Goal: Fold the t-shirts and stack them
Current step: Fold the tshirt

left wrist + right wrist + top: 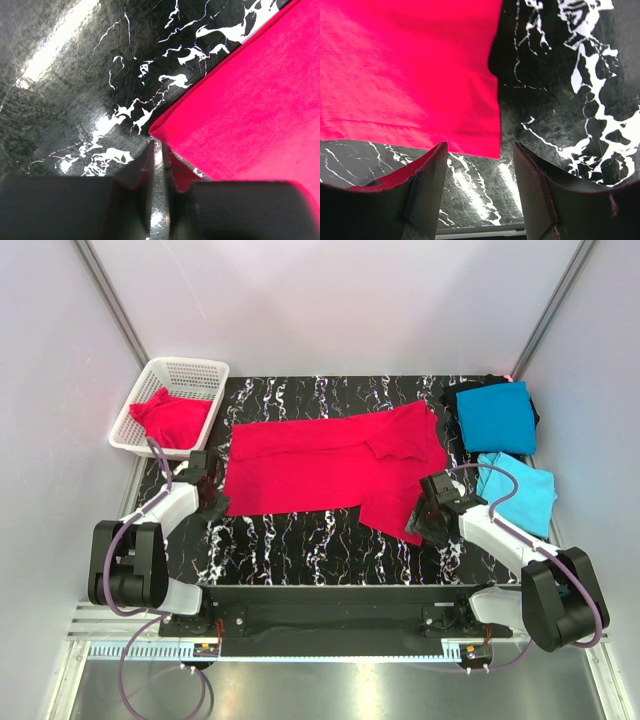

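Across the middle of the top view, the red t-shirt (330,465) runs left to right. The left gripper (157,147) sits at its lower-left corner, jaws a slit, grip unclear — the right gripper (480,147) gapes wide at the lower-right hem.

Both arms share one build: bulky black joints linked by white, rounded shells. The left arm (160,512) rises from the left end of the black base rail (320,618), and the right arm (505,540) rises from its right end. A thin lilac cable (108,585) loops along each arm above the rail. The left gripper (157,146) has flat, dark grey fingers (142,175). The right gripper (480,150) has broad black wedge-shaped fingers (427,185) with a reddish tint along the edges.
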Action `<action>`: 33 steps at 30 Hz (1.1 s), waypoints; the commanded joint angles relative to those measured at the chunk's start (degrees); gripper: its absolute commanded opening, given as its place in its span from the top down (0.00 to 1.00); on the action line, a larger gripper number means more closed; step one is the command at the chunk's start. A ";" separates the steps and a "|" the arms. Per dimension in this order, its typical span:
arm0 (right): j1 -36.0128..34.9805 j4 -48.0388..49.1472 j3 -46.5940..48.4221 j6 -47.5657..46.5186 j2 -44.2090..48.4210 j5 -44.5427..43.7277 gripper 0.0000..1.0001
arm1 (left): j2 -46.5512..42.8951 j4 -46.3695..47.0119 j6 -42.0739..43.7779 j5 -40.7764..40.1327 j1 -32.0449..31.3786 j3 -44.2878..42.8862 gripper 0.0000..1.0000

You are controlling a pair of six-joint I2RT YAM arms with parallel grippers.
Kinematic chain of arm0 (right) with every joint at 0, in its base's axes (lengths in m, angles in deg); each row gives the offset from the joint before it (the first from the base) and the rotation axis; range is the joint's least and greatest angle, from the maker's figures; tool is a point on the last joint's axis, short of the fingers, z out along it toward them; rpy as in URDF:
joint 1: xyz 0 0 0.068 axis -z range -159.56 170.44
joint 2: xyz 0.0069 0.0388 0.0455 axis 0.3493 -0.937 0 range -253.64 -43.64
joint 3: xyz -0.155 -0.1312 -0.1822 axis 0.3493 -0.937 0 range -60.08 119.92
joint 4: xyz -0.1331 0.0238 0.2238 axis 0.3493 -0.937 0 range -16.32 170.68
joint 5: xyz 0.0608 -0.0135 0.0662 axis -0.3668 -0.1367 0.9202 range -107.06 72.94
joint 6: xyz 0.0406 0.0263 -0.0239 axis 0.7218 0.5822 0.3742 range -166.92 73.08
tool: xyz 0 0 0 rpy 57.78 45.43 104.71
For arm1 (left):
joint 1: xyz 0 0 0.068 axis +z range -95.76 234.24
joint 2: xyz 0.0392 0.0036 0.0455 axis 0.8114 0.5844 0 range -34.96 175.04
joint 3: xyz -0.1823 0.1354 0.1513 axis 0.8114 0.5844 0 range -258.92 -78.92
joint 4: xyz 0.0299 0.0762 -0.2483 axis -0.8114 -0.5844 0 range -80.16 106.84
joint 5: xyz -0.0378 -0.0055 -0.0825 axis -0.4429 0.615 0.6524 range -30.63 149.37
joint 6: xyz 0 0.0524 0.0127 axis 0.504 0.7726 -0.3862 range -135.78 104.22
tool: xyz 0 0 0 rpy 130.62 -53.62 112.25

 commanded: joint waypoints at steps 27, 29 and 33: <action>-1.00 -0.99 0.48 1.17 1.26 -1.84 0.39 | 8.07 5.92 -0.03 -0.37 0.08 -0.92 0.90; -1.00 -0.99 0.48 1.35 1.00 -2.02 0.39 | 6.93 5.83 -0.12 -0.37 0.08 -0.48 0.97; -1.17 -1.17 0.48 1.96 1.09 -2.54 0.39 | 5.34 4.78 -0.12 -0.29 0.08 -0.30 0.97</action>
